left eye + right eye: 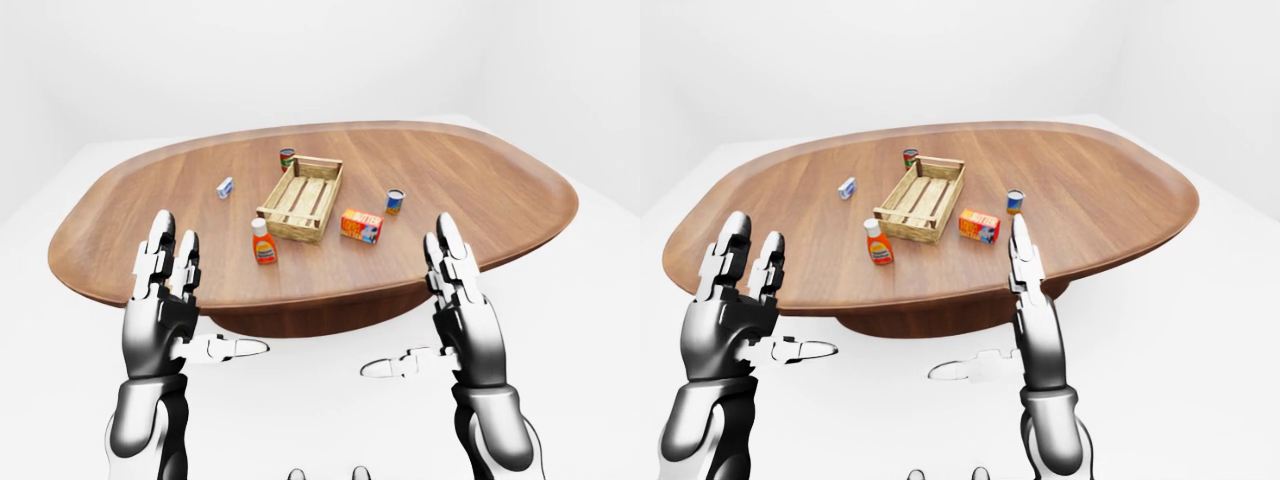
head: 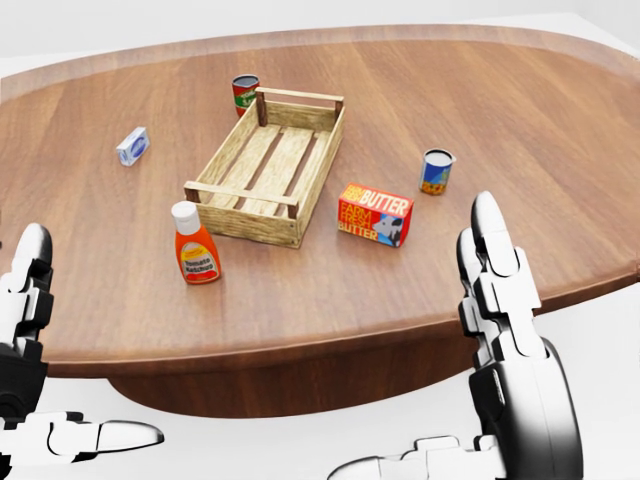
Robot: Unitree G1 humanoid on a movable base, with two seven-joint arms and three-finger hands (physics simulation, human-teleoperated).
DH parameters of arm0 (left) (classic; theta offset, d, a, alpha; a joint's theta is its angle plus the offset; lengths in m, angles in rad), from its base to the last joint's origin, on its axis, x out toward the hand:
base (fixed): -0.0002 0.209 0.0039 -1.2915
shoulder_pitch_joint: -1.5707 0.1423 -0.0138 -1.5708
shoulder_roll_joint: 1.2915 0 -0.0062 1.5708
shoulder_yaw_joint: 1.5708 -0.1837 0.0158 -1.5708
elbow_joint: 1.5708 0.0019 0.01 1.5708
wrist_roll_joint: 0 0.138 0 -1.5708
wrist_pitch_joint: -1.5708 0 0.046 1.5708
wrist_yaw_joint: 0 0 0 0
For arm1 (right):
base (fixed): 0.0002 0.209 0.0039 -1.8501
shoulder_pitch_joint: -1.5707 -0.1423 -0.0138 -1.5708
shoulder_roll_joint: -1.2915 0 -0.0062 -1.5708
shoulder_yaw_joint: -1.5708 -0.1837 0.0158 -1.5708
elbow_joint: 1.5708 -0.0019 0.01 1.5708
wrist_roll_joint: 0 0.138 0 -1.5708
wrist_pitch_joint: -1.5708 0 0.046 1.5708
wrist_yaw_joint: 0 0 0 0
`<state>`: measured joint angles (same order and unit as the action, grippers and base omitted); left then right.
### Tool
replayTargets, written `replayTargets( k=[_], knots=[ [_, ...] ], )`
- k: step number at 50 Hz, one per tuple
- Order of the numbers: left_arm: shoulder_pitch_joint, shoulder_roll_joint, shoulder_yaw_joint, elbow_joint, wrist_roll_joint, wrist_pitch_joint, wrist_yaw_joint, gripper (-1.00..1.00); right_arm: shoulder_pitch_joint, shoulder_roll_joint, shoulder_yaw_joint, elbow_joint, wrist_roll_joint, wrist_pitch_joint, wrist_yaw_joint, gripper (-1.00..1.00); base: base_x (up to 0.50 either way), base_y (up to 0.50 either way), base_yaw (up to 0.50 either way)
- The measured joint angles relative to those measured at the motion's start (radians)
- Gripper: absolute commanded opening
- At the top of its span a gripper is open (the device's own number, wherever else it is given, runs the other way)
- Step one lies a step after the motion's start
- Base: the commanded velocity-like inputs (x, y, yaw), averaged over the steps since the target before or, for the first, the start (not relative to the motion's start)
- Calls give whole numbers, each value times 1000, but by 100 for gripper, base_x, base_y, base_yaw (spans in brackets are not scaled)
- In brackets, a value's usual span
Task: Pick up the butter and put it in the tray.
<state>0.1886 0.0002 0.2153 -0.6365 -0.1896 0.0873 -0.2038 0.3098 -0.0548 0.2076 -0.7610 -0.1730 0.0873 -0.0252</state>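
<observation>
A: Where is the butter (image 2: 375,214) now?

B: In the head view it lies on the wooden table (image 2: 520,110), just beside the tray (image 2: 268,166), at about four o'clock from the tray's middle. It does not touch the tray. The box lies on its long side and the word BUTTER faces the camera.

A: And the hands?

B: Both hands are held up below the table's near edge, apart from everything on it. The left hand (image 1: 165,300) has its fingers straight and spread, thumb pointing to three o'clock. The right hand (image 1: 462,318) is the same, fingers straight and apart, thumb pointing to nine o'clock. Neither hand holds anything.

A: What else is on the table?

B: A ketchup bottle (image 2: 195,243) stands upright at seven o'clock from the tray, near its corner. A red can (image 2: 245,96) stands at the tray's twelve o'clock end, just beside it. A blue can (image 2: 436,171) stands at two o'clock from the butter. A small blue-white box (image 2: 132,145) lies at nine o'clock, well apart from the tray.
</observation>
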Motion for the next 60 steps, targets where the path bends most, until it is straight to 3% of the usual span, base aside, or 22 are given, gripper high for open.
replayTargets(
  k=[12, 60],
  knots=[
    [3, -1, 2, -4, -5, 0, -3, 100, -10, -5, 15, 3, -41, 0, -5, 100, 3, 0, -2],
    [0, 0, 6, -4, -7, 0, -8, 100, 11, -20, 36, -11, -100, 0, 30, 100, 49, -9, 0]
  ],
)
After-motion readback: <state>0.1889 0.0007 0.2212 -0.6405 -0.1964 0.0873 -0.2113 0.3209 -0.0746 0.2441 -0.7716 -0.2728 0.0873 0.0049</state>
